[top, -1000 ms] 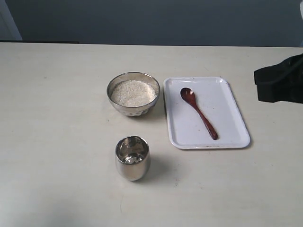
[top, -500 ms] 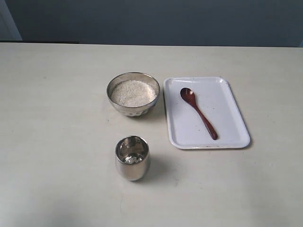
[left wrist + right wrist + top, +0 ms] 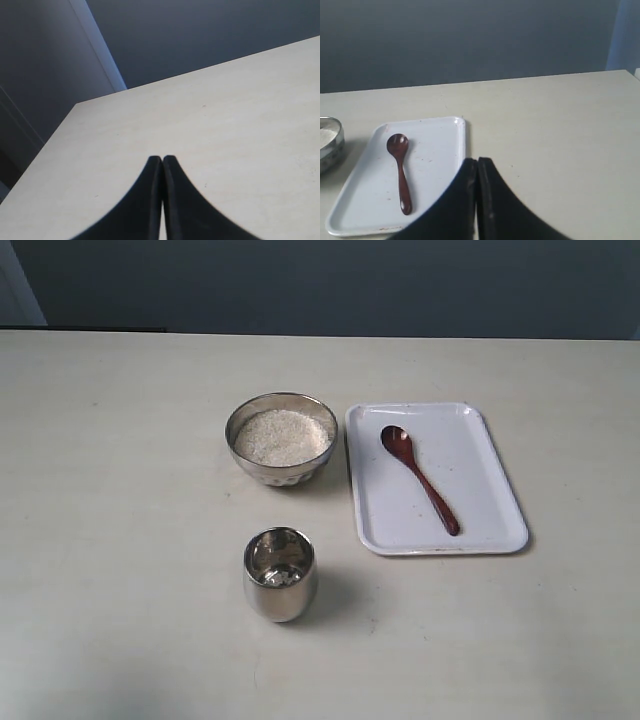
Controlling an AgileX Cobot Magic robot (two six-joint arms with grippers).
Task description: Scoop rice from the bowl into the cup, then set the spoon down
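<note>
The shiny metal bowl holds a mound of white rice near the table's middle. The steel cup stands in front of it with a few grains inside. The dark wooden spoon lies on the white tray to the bowl's right, also seen as the spoon on the tray in the right wrist view. My right gripper is shut and empty, off the tray's edge. My left gripper is shut over bare tabletop. Neither gripper shows in the exterior view.
The pale tabletop stretches wide on all sides. A dark wall runs behind the table's far edge. The bowl's rim shows at the edge of the right wrist view.
The dark right arm that stood at the exterior view's right edge one second ago has withdrawn out of that view. Bowl, cup, spoon and tray have not moved.
</note>
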